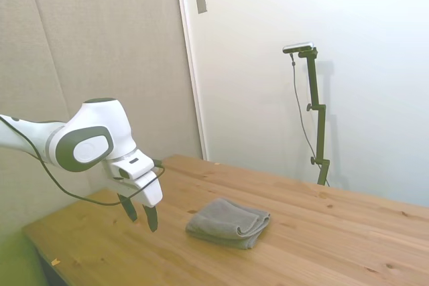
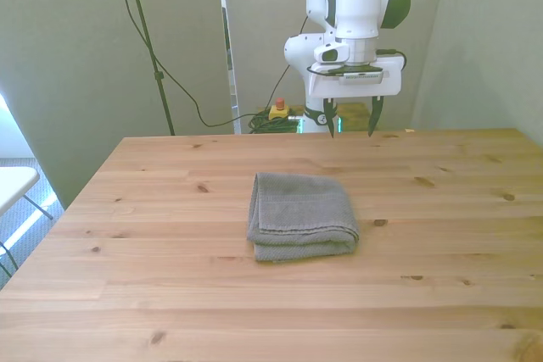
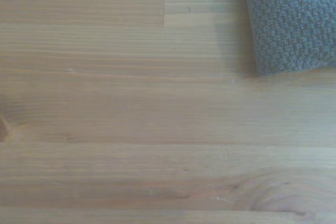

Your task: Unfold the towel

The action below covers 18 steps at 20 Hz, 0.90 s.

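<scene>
The grey towel (image 1: 228,222) (image 2: 301,214) lies folded in layers on the wooden table (image 2: 170,209), near its middle. Its rounded fold faces the camera in the front view. A corner of the towel (image 3: 294,22) shows in the wrist view, over bare wood. My gripper (image 1: 139,213) (image 2: 350,130) hangs above the table's far edge in the front view, behind the towel and apart from it. Its two dark fingers point down, spread open with nothing between them.
The table's wood (image 1: 335,232) spreads around the towel on all sides. A red and yellow button (image 2: 277,109) and cables sit by my base beyond the table's far edge. A white surface (image 2: 13,184) stands off the front view's left.
</scene>
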Each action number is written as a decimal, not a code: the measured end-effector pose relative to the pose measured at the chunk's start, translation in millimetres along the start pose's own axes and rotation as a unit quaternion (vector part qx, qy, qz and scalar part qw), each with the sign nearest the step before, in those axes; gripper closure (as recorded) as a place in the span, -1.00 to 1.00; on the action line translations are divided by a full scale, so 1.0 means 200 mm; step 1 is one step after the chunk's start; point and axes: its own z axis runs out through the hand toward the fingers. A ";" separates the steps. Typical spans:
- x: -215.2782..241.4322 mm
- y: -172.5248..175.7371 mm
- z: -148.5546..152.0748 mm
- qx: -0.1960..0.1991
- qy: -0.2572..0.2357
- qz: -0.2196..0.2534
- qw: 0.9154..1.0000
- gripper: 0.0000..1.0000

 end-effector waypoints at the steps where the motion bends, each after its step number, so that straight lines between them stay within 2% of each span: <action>1: 0.00 0.00 0.00 0.001 0.000 0.000 1.000 -1.00; 4: 0.07 0.03 -0.01 0.008 -0.002 0.013 1.000 -1.00; 7: 0.35 0.13 -0.06 0.030 0.011 0.065 0.997 -1.00; 12: 0.90 0.35 -0.04 0.070 0.017 0.145 0.987 -1.00; 15: 1.10 0.48 0.00 0.092 0.010 0.186 0.978 -1.00; 18: 1.21 0.56 0.05 0.107 0.002 0.204 0.973 -1.00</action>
